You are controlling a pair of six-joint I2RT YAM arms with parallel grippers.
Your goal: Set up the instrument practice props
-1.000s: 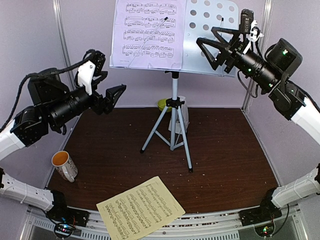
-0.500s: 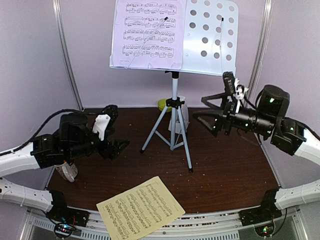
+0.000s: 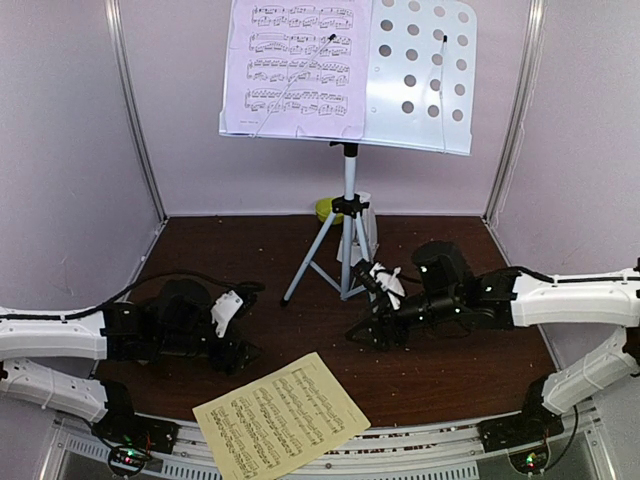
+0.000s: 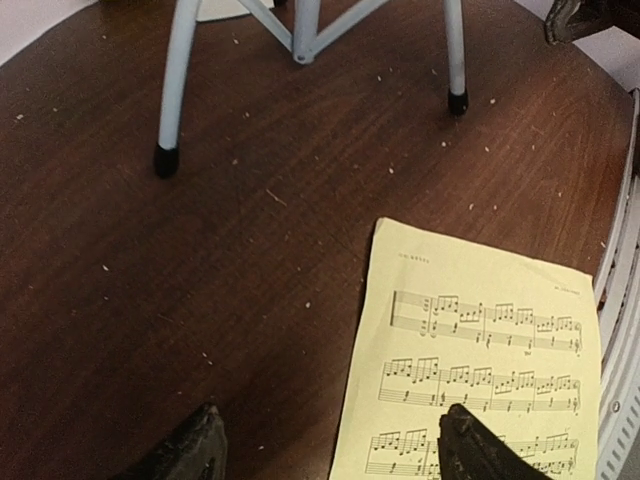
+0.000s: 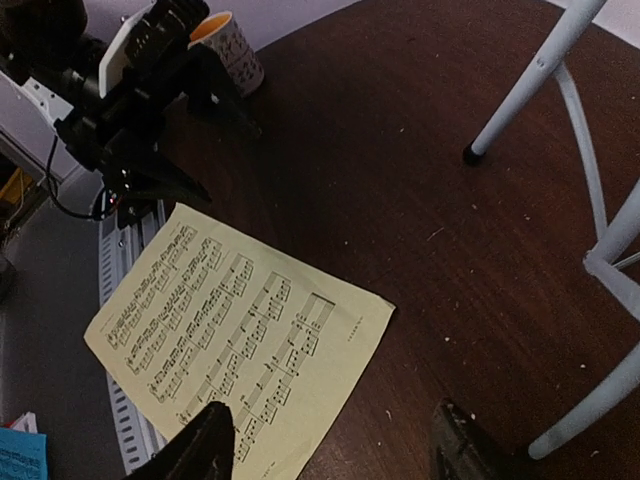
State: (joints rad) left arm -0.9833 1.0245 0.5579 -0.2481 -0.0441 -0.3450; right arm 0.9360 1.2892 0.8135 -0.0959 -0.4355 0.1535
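The pale perforated music stand [image 3: 420, 70] stands on its silver tripod [image 3: 347, 255] at the back middle. The lavender page [image 3: 295, 65] rests on its left half. The yellow page [image 3: 280, 415] lies flat at the table's front edge; it also shows in the left wrist view [image 4: 480, 350] and the right wrist view [image 5: 230, 320]. A small white shape [image 3: 365, 220] behind the tripod is mostly hidden. My left gripper [image 3: 240, 352] [image 4: 330, 450] is open and empty, low over the page's left edge. My right gripper [image 3: 362, 330] [image 5: 335, 445] is open and empty, low over its right corner.
A green bowl [image 3: 325, 208] sits behind the tripod. The white mug with orange inside [image 5: 228, 45] stands behind my left arm [image 5: 140, 90]. Tripod legs [image 4: 175, 80] [image 5: 540, 70] stand just beyond both grippers. The yellow page overhangs the front rail [image 3: 420, 440].
Both arms have come down from stand height to just above the table, closing in on the yellow page from either side. The pages and the stand have not moved.
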